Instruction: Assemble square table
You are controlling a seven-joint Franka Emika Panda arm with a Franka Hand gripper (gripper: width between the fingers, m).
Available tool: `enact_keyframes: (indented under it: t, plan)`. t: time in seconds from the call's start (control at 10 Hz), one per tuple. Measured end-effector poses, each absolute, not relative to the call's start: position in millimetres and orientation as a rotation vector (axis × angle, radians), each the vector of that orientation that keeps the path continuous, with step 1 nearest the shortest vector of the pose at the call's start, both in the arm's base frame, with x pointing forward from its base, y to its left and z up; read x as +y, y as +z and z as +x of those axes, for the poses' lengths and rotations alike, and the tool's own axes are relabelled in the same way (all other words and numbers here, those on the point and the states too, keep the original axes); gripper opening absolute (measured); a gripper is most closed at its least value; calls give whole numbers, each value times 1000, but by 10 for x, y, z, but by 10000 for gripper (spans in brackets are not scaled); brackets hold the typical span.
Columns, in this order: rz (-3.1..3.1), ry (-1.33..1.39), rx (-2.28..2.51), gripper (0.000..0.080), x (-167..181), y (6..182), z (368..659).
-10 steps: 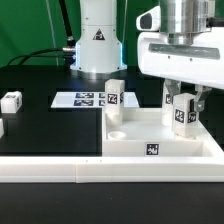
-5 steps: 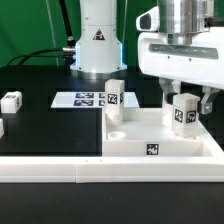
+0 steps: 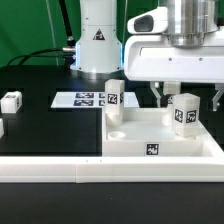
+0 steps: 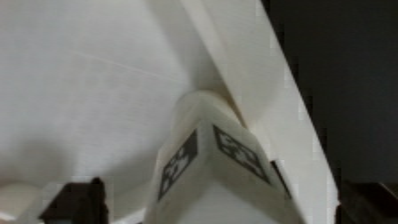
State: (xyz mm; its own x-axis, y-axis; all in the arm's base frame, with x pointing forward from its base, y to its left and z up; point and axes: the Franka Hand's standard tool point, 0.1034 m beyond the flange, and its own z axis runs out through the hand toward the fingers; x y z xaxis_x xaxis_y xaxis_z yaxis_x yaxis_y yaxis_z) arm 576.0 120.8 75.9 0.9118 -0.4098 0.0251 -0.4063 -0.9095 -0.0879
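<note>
The square table top (image 3: 130, 150) sits in the lower right of the exterior view. It is a white tray with a raised rim, a black-and-white tag (image 3: 152, 150) on its near wall and a round socket (image 3: 118, 131) at its near left corner. 3 legs stand upright on it: the far left leg (image 3: 113, 93) at the far left corner, the far right leg (image 3: 184, 112) toward the far right side, and the near right leg directly under the arm.

The gripper (image 3: 188, 100) hangs over that near right leg with its jaws spread wide. 1 of its fingers (image 3: 158, 96) stands on the exterior view's left of the leg and the other on its right, each with a visible gap, so it has hold of nothing. The wrist view looks down on the same leg (image 4: 222, 150), with tags on 2 of its faces and the white tray floor beside it. A dark fingertip (image 4: 80, 200) shows there, clear of the block.

Outward from the tray, the marker board (image 3: 78, 99) lies flat on the black table (image 3: 45, 125), just left of the far left leg. A loose leg (image 3: 10, 101) rests at the left of the frame (another white block is cut off by the left edge below it). The long white border rail (image 3: 50, 168) runs along the bottom, touching the tray's near wall. The robot base (image 3: 97, 40) rises at the upper middle.
</note>
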Motion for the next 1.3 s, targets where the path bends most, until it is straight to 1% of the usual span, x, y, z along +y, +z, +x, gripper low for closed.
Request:
enact_keyframes:
  t: [0.2, 0.3, 0.6, 1.0, 1.1, 1.2, 1.3]
  plan:
    - [-3036, -65, 427, 649, 1212, 765, 5769]
    - [-3073, -77, 241, 649, 1221, 770, 5773]
    - [-3097, -105, -44, 649, 1250, 777, 5786]
    - [-3079, -113, -410, 649, 1207, 774, 5792]
    - [-3076, -113, -436, 523, 1204, 774, 5793]
    - [-3077, -113, -424, 378, 1205, 774, 5793]
    - [-3077, -113, -424, 288, 1204, 774, 5793]
